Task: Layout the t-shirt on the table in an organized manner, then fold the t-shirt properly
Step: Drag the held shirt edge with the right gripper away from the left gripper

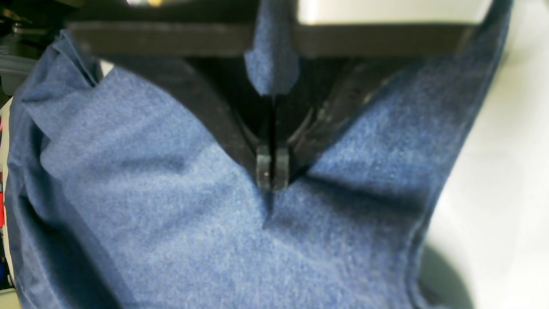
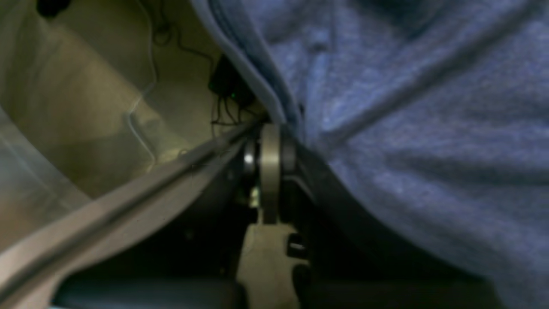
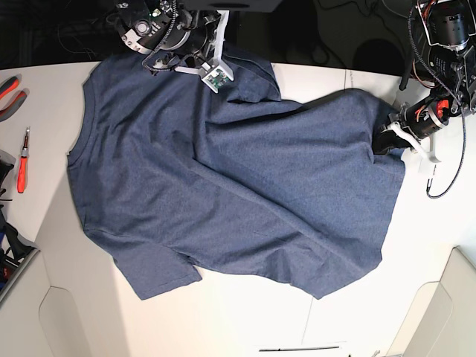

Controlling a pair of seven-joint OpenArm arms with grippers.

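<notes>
A: What are the jaws doing in the left wrist view?

B: The left gripper (image 1: 272, 171) is pressed fully together at the centre of the frame, pinching a fold of the t-shirt (image 1: 171, 206). Cloth puckers into a crease just below the fingertips, and a strip of the same blue fabric stands up between the jaws toward the top of the frame.

A: And the other one?

B: In the right wrist view the right gripper (image 2: 271, 141) sits mid-frame, also closed, with the hemmed edge of the t-shirt (image 2: 407, 128) caught at its tip. The cloth fills the right half of that frame in soft folds; the picture is blurred, so finer detail is lost.

A: Where does the shirt lie overall?

B: In the base view the t-shirt (image 3: 223, 193) is spread over the table (image 3: 245, 320), plain side up, covering most of the middle of the frame. One sleeve points toward the lower left. The right gripper (image 3: 213, 76) holds it at the upper centre-left, by the far table edge; the left gripper (image 3: 392, 137) holds it at the right edge of the cloth. Creases run diagonally between the two grips.

A: Anything else?

B: A red-handled screwdriver (image 3: 23, 165) and red pliers (image 3: 9, 93) lie at the left edge, apart from the shirt.
</notes>
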